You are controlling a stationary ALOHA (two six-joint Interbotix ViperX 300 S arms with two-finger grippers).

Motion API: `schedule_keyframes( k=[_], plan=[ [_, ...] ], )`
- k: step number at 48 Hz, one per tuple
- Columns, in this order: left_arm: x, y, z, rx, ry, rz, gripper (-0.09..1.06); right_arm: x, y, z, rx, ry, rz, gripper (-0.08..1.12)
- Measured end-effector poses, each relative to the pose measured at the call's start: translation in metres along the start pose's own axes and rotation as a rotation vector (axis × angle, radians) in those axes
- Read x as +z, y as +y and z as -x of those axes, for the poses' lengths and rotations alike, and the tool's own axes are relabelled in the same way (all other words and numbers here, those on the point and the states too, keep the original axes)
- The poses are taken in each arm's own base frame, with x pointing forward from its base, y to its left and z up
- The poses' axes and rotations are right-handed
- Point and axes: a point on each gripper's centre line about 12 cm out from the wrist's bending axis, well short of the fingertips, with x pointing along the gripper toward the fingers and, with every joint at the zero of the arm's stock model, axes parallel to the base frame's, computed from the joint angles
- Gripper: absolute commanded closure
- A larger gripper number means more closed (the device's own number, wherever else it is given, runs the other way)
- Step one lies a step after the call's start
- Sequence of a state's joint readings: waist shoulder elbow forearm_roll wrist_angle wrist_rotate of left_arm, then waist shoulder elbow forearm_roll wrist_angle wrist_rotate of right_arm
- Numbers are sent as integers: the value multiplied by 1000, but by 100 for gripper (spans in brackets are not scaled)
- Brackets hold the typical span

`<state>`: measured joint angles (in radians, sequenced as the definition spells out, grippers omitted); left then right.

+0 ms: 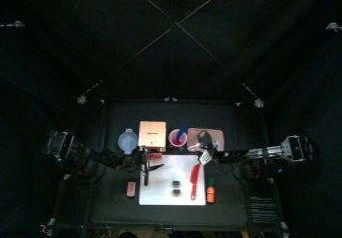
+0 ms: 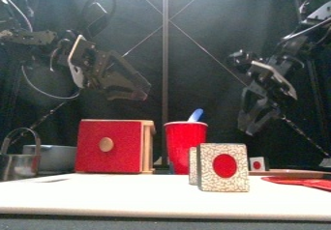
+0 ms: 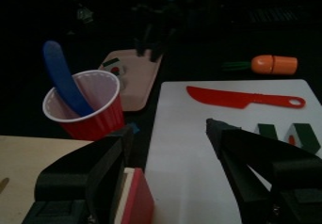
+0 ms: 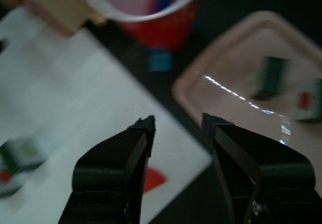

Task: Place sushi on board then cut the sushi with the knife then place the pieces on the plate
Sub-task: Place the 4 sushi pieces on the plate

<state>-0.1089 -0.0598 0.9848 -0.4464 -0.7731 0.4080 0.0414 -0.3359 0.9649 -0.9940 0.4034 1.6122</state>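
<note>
Overhead, your right hand [image 4: 179, 124] and left hand [image 3: 170, 134] gaped empty; you needed to straddle a sushi piece [image 4: 23, 155] on the white board [image 4: 75, 96] squarely before closing.

No word, number or brand can be read in any view — the red cup [image 2: 185, 145], the wooden box [image 2: 114, 145] and the white board [image 1: 158, 196] show only plain, unmarked faces.
</note>
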Motion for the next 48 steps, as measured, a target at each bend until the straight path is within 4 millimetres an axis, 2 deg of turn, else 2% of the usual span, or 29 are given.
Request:
schedule_keyframes(
  k=[11, 18, 24, 31, 48],
  plan=[
    [2, 4, -8, 18, -5, 6, 1, -22, 73, -15, 272, 57, 235, 23],
    [7, 4, -14, 17, -18, -2, 1, -27, 108, -27, 342, 74, 307, 23],
    [8, 2, -17, 6, -26, -13, 1, -29, 130, -36, 369, 75, 356, 23],
    [9, 2, -17, 4, -27, -15, 1, -32, 139, -47, 370, 82, 382, 23],
    [9, 2, -17, 4, -27, -15, 1, -44, 139, -66, 343, 124, 399, 24]
  ],
)
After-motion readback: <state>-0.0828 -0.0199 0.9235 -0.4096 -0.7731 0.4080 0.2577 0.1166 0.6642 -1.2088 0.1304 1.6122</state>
